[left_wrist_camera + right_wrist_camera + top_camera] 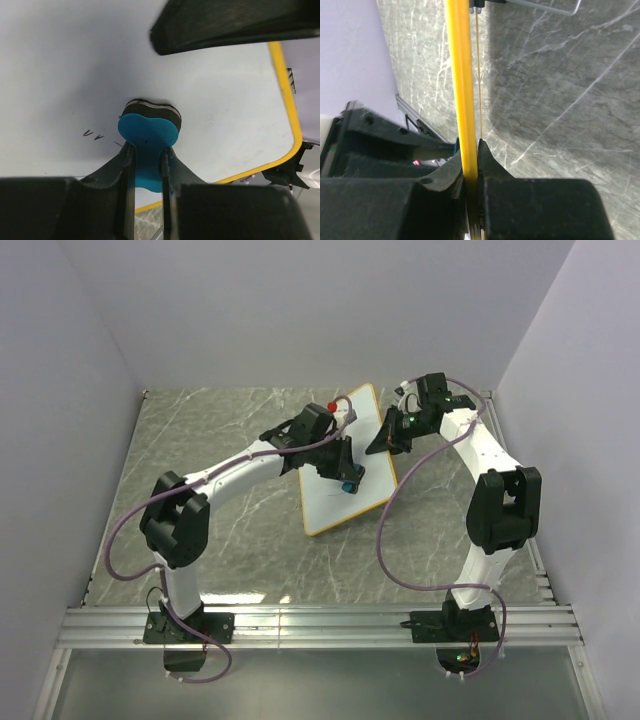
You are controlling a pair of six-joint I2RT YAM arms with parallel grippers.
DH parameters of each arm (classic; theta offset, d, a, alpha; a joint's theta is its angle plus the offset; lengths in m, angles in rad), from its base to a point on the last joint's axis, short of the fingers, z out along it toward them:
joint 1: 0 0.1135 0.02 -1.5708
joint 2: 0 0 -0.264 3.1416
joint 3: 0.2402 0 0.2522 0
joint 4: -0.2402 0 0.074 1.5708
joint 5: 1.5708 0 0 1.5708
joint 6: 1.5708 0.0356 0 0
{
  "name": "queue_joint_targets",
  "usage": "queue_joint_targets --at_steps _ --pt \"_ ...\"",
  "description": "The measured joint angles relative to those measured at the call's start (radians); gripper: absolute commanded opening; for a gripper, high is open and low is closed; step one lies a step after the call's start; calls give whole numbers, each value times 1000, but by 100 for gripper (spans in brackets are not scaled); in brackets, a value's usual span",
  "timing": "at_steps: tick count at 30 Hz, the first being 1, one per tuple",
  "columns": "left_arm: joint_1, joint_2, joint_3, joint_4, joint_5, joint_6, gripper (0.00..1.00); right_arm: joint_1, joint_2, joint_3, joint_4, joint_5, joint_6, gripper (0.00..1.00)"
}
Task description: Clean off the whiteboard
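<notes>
The whiteboard (335,502), white with a thin orange-yellow frame, lies tilted in the middle of the marble table. My left gripper (345,480) is shut on the small blue eraser (147,132) and presses its dark felt pad on the board face (65,75). A few small black marks (93,134) remain just left of the eraser. My right gripper (385,445) is shut on the board's right edge; in the right wrist view the yellow frame (461,80) runs edge-on between the fingers (487,160), lifted off the table.
A small red knob on my left wrist shows by the board's far corner. My black right gripper holds the board's right edge. Grey walls close the table on three sides; an aluminium rail (320,625) crosses the near edge.
</notes>
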Motion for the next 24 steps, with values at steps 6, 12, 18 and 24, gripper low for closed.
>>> queue_joint_targets --at_steps 6,12,18,24 --pt "7 33 0 -12 -9 -13 0 1 -1 -6 10 5 -21 0" --pt "37 63 -11 -31 -43 -12 0 1 -4 -20 29 9 -53 0" --pt "122 146 52 -116 -68 -2 0 0 -5 -31 50 8 -62 0" --pt "110 169 108 -175 -109 31 0 0 -5 -31 51 7 -56 0"
